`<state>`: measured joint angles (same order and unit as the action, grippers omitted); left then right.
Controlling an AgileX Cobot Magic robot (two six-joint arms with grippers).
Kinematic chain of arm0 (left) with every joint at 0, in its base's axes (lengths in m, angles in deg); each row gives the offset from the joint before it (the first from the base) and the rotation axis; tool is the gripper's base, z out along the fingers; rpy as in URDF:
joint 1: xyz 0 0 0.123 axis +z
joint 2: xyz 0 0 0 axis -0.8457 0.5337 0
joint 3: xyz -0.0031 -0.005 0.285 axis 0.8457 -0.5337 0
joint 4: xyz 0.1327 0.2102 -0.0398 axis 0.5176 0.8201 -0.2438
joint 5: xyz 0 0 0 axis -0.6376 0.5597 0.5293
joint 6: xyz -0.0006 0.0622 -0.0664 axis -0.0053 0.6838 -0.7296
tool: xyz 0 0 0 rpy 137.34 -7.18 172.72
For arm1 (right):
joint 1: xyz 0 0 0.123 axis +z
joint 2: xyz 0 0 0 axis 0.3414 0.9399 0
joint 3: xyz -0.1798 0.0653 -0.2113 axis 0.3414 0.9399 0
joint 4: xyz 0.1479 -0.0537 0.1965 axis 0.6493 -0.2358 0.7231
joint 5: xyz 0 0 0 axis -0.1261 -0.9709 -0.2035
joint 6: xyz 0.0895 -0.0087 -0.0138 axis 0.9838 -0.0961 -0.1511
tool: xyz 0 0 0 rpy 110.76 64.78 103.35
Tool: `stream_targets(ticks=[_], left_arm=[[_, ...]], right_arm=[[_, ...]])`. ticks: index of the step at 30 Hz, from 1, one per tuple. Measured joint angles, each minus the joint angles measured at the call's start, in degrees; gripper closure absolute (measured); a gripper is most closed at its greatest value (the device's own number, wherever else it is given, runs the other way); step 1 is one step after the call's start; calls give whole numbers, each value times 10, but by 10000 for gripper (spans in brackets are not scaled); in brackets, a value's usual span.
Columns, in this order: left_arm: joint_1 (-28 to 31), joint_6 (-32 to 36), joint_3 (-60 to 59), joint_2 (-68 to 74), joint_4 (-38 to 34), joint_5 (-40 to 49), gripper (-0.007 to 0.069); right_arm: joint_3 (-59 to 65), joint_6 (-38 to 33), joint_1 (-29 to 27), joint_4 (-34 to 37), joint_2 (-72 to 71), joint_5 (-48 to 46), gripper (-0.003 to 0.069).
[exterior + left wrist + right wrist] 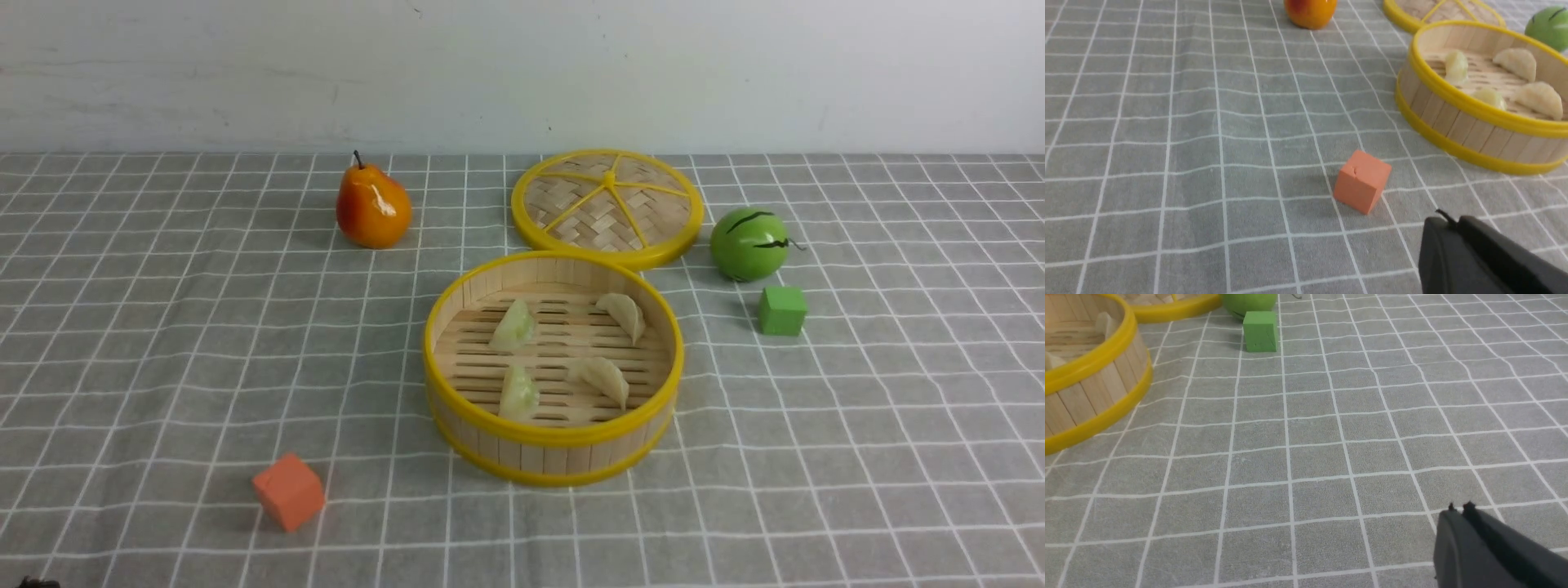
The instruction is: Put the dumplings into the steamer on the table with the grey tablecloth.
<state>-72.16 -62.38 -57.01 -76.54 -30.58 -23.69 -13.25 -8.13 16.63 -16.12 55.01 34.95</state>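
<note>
A pale wall backs the surface, which lies under the grey tablecloth with its thin white grid, slightly rippled. Near the middle stands the steamer, and all four dumplings lie on its slatted floor: two pale green on its left half, two cream ones on its right, none touching another. No dumpling shows on the cloth, so the task looks done and no further pick seems called for.

The left pincer hangs low over the cloth with its tips pressed together and nothing between them; the steamer lies ahead of it and off to the robot's right, past the orange cube just beyond the tips. The right pincer is likewise closed and empty, with the steamer ahead and to the robot's left. Neither arm is plainly nearer.

The woven lid sits just behind the steamer, flanked by a pear, a green fruit and a green cube.
</note>
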Motion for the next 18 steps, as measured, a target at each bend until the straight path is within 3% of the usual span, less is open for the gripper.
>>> stream_targets(ticks=[4, 10, 18], left_arm=[[39, 63, -60, -33, -67, -46, 638], [57, 79, -66, -50, -56, 33, 638], [57, 79, -67, -50, -54, 36, 638]], right_arm=[[0, 0, 0, 0, 0, 0, 652], [0, 0, 0, 0, 0, 0, 645], [0, 0, 0, 0, 0, 0, 634]])
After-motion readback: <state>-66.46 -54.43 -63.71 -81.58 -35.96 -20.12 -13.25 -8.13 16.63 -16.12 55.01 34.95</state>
